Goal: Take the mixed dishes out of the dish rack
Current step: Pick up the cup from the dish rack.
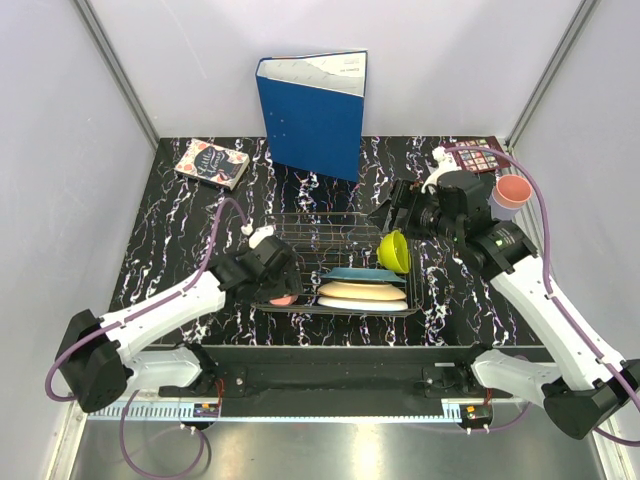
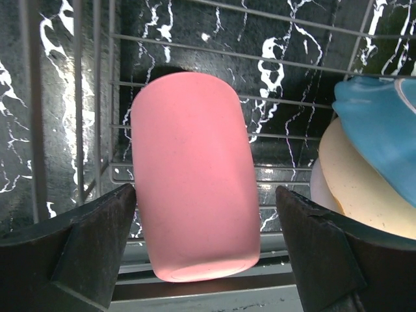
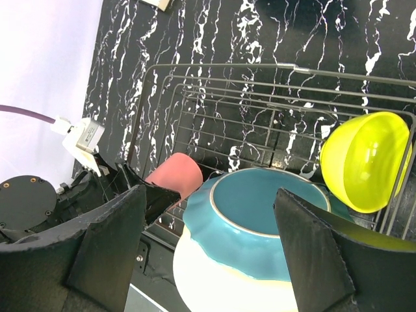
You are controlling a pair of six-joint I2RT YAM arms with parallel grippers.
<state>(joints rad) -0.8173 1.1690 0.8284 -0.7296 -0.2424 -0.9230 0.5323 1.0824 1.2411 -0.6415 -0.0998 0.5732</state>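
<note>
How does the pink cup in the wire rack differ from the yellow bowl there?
The pink cup is tall and narrow; the yellow bowl is wide and shallow. The cup lies between the open fingers of the left gripper; the bowl leans on edge, with nothing gripping it. Both are plain-coloured and in the dish rack.

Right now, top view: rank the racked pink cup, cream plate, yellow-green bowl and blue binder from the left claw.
1. Pink cup, inside the left claw.
2. Cream plate, right half of dish rack.
3. Yellow-green bowl, at its right end.
4. Blue binder, far back.
</note>
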